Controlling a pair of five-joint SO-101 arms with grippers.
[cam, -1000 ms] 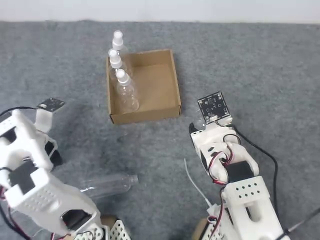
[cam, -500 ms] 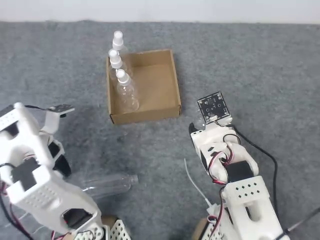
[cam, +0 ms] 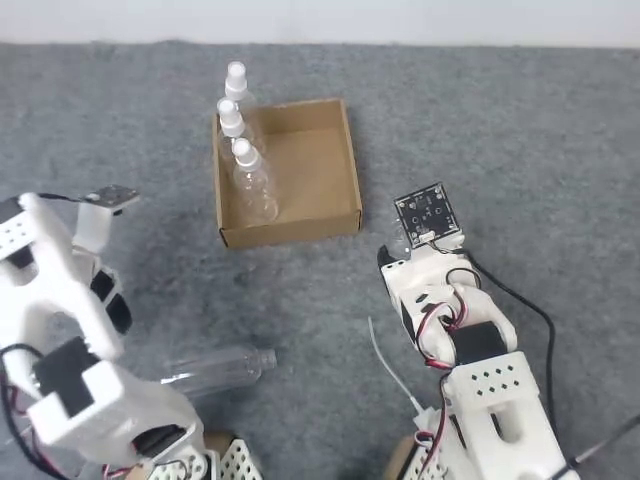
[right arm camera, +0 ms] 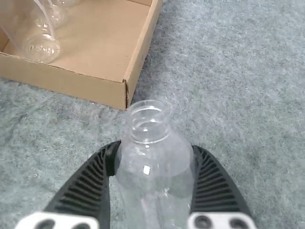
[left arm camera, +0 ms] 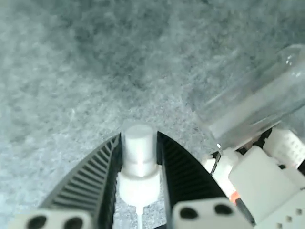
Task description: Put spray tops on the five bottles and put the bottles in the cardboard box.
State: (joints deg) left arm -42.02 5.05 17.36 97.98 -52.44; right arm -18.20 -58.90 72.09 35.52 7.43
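White plastic spray top (left arm camera: 138, 160) is clamped betw. the ribbed fingers of the left gripper (left arm camera: 138, 143), near a clear uncapped plastic bottle (left arm camera: 252, 105) laid on grey carpet (left arm camera: 71, 71). A 2nd clear open-necked bottle (right arm camera: 148, 143) is gripped by the right gripper (right arm camera: 151, 155), near the brown cardboard box (right arm camera: 86, 86). Three capped bottles (cam: 250, 185) are lined along one box wall, the farthest seemingly inside too

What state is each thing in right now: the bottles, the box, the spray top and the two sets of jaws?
Three bottles in the cardboard box: capped.
Cardboard box: open at the top, holding those three.
Gripped bottle: uncapped, neck open, held in the right jaws.
Lying bottle: uncapped, on its side on the carpet.
Spray top: on no bottle, clamped in the left jaws.
Left jaws: shut on the spray top.
Right jaws: shut on the gripped bottle.
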